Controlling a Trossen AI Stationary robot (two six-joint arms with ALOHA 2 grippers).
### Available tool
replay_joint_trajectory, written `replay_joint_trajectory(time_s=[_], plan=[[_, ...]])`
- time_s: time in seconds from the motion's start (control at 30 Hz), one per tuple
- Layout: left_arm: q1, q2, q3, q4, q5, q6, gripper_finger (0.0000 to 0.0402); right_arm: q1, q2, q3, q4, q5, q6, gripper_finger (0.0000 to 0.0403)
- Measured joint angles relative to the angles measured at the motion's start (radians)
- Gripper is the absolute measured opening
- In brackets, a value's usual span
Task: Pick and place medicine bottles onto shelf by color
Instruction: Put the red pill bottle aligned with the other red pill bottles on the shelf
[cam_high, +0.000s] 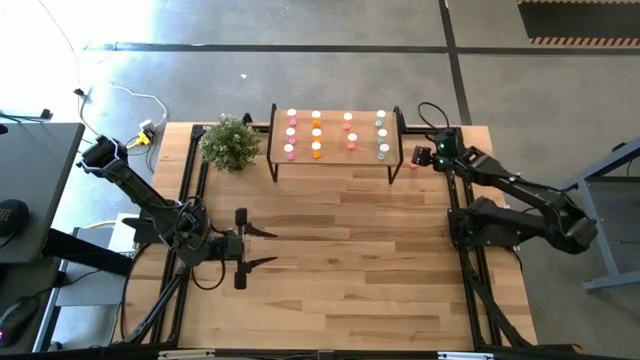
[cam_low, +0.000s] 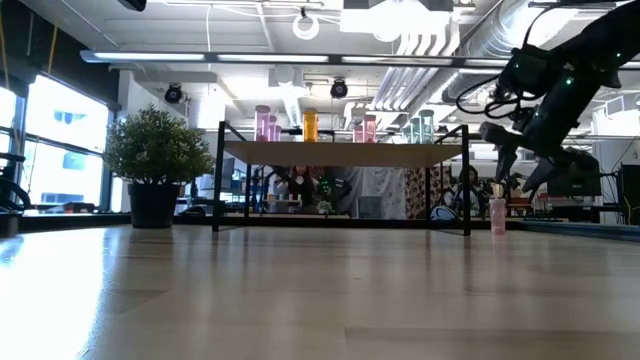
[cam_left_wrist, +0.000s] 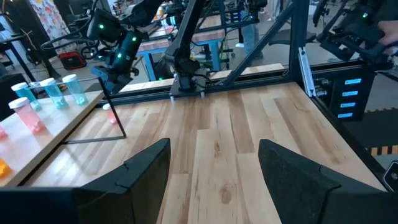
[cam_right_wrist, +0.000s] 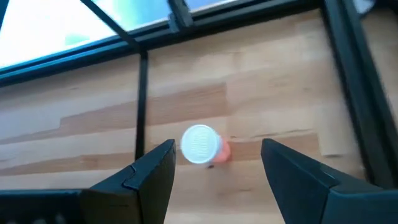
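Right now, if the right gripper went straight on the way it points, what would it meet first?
Probably the pink bottle standing on the table beside the shelf: the open right gripper points down at its white cap, though the gap is unclear.

The right gripper's fingers (cam_right_wrist: 152, 171) are cut off by the wrist picture's bottom edge, and below them a white cap hides most of the pink bottle (cam_right_wrist: 222, 150). From above, that bottle (cam_high: 414, 164) is a speck, too small to make out.
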Motion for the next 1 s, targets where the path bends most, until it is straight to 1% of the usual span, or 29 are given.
replay_joint_trajectory(time_s=[0.1,0.17,0.33,0.47,0.8,1.0], plan=[[0.000,0.000,0.000,0.000,0.000,-0.006,0.0234,0.019,0.002,-0.022,0.051,0.011,-0.009,0.0229],[0.000,0.000,0.000,0.000,0.000,-0.007,0.0234,0.033,0.002,-0.023,0.061,0.041,-0.023,0.0229],[0.000,0.000,0.000,0.002,0.000,-0.015,0.0234,0.074,0.006,-0.023,0.065,0.094,-0.041,0.0229],[0.000,0.000,0.000,0.006,0.000,-0.015,0.0234,0.101,0.035,-0.023,0.068,0.140,-0.026,0.0229],[0.000,0.000,0.000,0.006,0.000,-0.015,0.0234,0.106,0.175,-0.023,0.177,0.140,0.001,0.0229],[0.000,0.000,0.000,0.005,0.000,-0.015,0.0234,0.106,0.240,-0.023,0.203,0.140,0.001,0.0229]])
